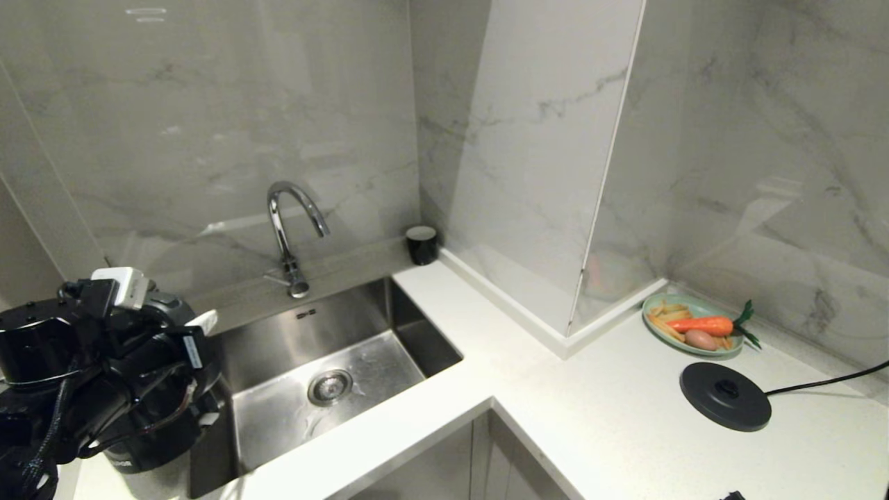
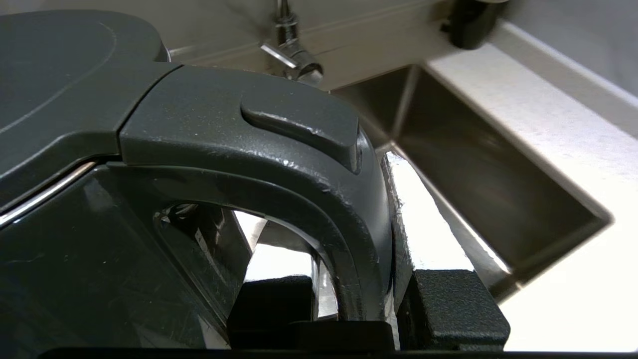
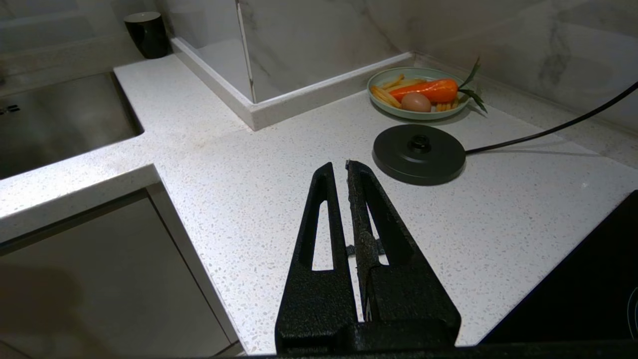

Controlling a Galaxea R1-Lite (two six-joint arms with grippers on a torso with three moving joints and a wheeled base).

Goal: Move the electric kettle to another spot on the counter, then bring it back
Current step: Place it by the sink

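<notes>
- The left wrist view is showing what the head view is hiding: the left gripper [image 2: 359, 299] is clenching the loop handle [image 2: 329, 199] of the electric kettle [image 2: 99, 259], with one black finger [image 2: 271, 299] inside the loop and the other outside it.
- In the head view the left arm with its cables is covering most of the electric kettle [image 1: 149, 444] at the far left; only the lower glossy black body with white lettering is showing.
- The kettle is at the left end of the counter [image 1: 611, 389], just left of the sink [image 1: 326, 375]. I cannot tell if its bottom is touching the worktop.
- The kettle is upright, its long axis vertical. The handle is pointing toward the wrist camera, and the flat lid [image 2: 55, 80] is facing up. The spout is not visible.
- Only the right wrist view is showing the right gripper [image 3: 340, 167]: it is hanging above the counter [image 3: 259, 199] near the power base [image 3: 418, 154], with its fingers slightly apart and holding nothing.
- The round black power base [image 1: 724, 396] with its cord [image 1: 826, 382] is lying bare on the right part, well apart from the kettle.
- Behind the base, a green plate [image 1: 656, 326] is carrying a carrot [image 1: 701, 324], an egg-like thing and fries.
- A small black cup [image 1: 421, 244] is standing in the far corner, right of the tap [image 1: 288, 236].
- The sink and the inner wall corner are lying between the kettle and the base.
</notes>
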